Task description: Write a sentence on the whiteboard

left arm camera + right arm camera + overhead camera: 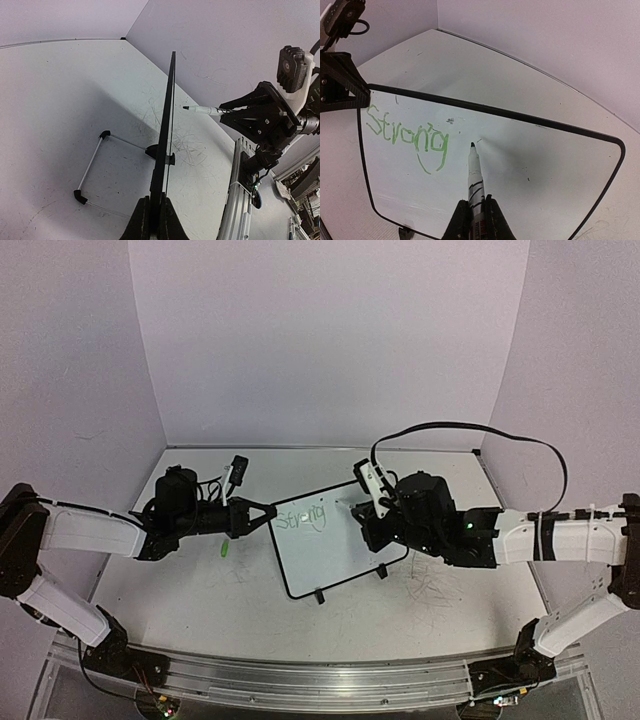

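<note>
The whiteboard [335, 560] stands propped at a tilt in the middle of the table. It appears edge-on in the left wrist view [167, 135]. My left gripper [268, 515] is shut on the board's left edge, its jaws [156, 215] clamped on the black frame. One green word of the sentence, "Strong" [407, 135], is written at the board's top left [303, 515]. My right gripper [476, 212] is shut on a white marker [475, 175]. The marker's dark tip points at the board just right of that word, a short gap off the surface [186, 107].
A small green cap [225, 549] lies on the table left of the board. The board's wire stand [92, 165] reaches out behind it, and its black feet [319, 596] rest in front. Grey scribble marks [430, 585] cover the table at right. A metal rail [320, 680] runs along the near edge.
</note>
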Controlling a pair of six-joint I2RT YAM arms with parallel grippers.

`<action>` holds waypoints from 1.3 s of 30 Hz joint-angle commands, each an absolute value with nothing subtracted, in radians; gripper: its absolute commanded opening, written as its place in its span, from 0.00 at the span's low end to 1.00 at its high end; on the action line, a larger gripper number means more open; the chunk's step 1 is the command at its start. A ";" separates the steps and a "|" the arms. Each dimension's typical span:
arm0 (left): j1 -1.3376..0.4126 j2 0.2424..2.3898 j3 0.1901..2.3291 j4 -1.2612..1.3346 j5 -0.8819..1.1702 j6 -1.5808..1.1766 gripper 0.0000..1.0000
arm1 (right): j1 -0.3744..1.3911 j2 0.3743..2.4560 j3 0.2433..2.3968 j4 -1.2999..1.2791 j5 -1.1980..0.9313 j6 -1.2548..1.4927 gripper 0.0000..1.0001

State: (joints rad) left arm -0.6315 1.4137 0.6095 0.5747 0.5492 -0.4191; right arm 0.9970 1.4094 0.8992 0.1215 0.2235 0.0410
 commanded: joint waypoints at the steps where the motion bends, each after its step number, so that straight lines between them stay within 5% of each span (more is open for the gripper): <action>1: -0.626 1.432 0.646 0.540 0.526 -0.405 0.00 | 0.989 1.428 0.955 0.172 0.251 0.036 0.00; 39: -0.626 1.437 0.656 0.534 0.530 -0.402 0.00 | 0.967 1.469 0.924 0.117 0.225 0.147 0.00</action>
State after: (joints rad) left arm -0.6312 1.4187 0.6219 0.5583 0.5468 -0.4198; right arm 0.9699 1.4773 0.9364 0.1341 0.2381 0.1206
